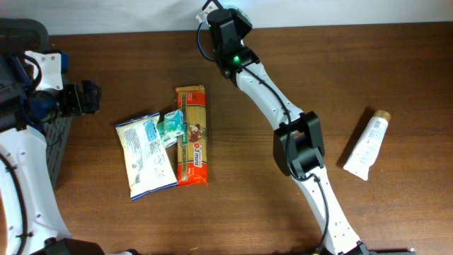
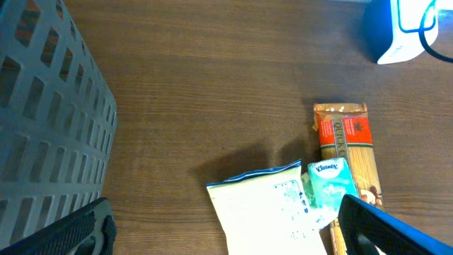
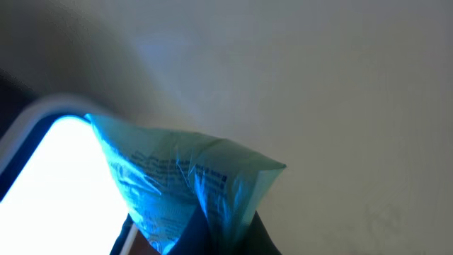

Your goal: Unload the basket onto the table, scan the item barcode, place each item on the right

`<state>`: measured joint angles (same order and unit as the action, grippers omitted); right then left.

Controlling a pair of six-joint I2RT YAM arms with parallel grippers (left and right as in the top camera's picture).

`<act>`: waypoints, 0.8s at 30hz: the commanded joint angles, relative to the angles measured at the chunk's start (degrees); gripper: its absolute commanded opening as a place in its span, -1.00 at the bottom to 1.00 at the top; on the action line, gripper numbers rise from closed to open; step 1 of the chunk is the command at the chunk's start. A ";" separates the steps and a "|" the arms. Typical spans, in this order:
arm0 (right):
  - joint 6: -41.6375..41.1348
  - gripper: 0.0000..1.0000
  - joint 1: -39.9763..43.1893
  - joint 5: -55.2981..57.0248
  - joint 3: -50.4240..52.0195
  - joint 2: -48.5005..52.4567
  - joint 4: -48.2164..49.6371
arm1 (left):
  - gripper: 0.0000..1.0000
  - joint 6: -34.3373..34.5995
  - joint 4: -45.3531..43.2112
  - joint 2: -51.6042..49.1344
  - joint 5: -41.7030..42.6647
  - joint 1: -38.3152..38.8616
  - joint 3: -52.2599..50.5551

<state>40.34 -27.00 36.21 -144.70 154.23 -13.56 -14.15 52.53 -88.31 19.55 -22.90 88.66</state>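
My right gripper (image 3: 190,239) is clamped tight on a teal plastic packet (image 3: 184,180), holding it up against the glowing scanner window (image 3: 49,163) at the table's far edge. My left gripper (image 1: 85,98) hangs wide open and empty beside the basket (image 2: 49,106).

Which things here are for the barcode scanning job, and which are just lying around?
For the job: right gripper, shut on the crinkly packet; the glowing panel beside it, likely the scanner.

Just lying about for now: spaghetti pack, tissue pack, white bag, tube, basket.
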 commanded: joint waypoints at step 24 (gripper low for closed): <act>-55.84 -0.65 39.95 -32.22 48.59 -37.48 -60.81 | 0.99 -0.52 -0.15 0.26 0.61 -0.04 0.26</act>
<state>-15.05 10.90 1.67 -98.17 117.30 -75.79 -14.13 52.49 -88.31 19.55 -22.90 88.66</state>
